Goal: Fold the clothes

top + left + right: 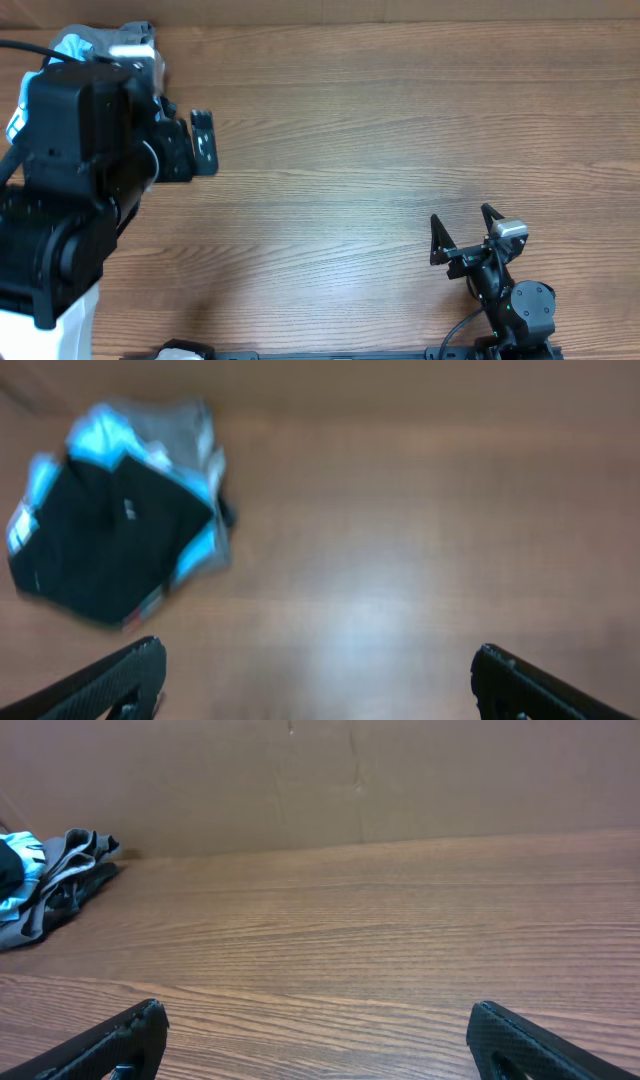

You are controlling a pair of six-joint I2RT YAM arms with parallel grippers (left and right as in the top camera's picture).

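Note:
In the blurred left wrist view the black T-shirt (105, 545) lies folded on top of a small pile at the upper left. My left gripper (318, 675) hangs open above bare table, to the right of and short of the shirt, with nothing between its fingers. From overhead, one left finger (203, 140) shows beside the arm, which hides the black shirt. My right gripper (462, 232) stands open near the front right of the table, far from the pile. Its own view shows the right gripper (318, 1035) over bare wood.
A light blue garment (95, 430) and a grey garment (65, 875) lie under and around the black shirt. A strip of that pile (75, 45) shows at the table's back left. A brown wall (350, 780) closes the far edge. The wooden table (380, 130) spreads between the arms.

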